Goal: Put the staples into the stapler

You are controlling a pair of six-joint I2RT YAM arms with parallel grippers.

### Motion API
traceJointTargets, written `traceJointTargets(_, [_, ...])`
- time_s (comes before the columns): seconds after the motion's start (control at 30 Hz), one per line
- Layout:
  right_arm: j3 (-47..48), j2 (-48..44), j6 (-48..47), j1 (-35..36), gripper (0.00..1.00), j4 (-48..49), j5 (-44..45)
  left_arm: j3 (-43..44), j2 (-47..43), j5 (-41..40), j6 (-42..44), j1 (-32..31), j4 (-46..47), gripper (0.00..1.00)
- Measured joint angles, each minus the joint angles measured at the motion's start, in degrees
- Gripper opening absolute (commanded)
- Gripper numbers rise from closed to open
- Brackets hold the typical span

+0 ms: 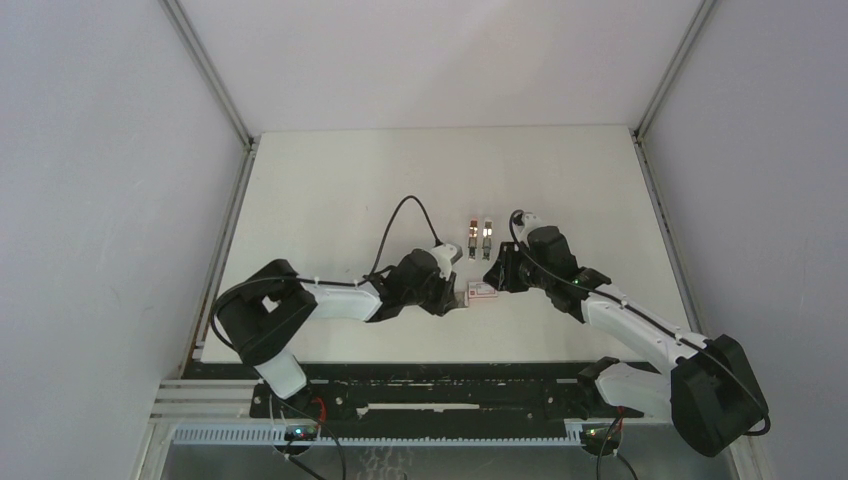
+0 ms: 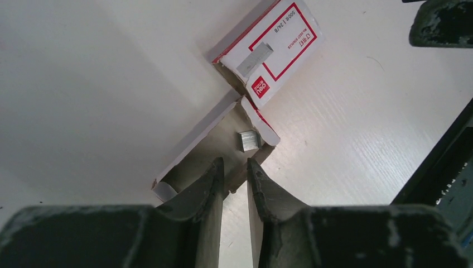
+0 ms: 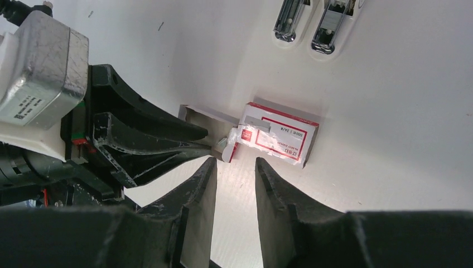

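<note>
The small red-and-white staple carton lies on the table, its grey tray slid out toward my left gripper. A short strip of staples lies in the tray and another silvery strip rests on the carton's label. My left gripper stands narrowly open at the tray's end, one finger over the tray and one outside its side wall. My right gripper hangs open and empty just short of the carton. Two mini staplers lie side by side beyond the carton.
The two arms meet at the table's middle, left gripper and right gripper on either side of the carton. A black cable loops over the left arm. Metal frame rails border the white table.
</note>
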Motion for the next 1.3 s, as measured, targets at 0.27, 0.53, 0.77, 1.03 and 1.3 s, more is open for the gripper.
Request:
traceJointTargets(0.27, [-0.8,-0.1,0.0,-0.4,0.31,0.2,-0.3,1.6,0.0,-5.1,1.3,-1.7,-2.7,0.31])
traceJointTargets(0.53, [-1.0,-0.7,-0.1,-1.1,0.31,0.2,-0.6,2.0,0.0,-6.9,1.3,-2.8,-2.9,0.36])
traceJointTargets(0.77, [-1.0,-0.7,-0.2,-1.2,0.31,0.2,-0.8,2.0,0.0,-6.9,1.7,-3.9,-2.9,0.39])
traceJointTargets(1.03, [-1.0,-0.8,-0.2,-1.4,0.31,0.2,-1.1,2.0,0.0,-7.8,1.9,-3.9,-2.9,0.44])
traceJointTargets(1.3, [-1.0,-0.8,-0.2,-1.5,0.31,0.2,-1.3,3.7,0.0,-8.2,1.9,-4.3,-2.9,0.49])
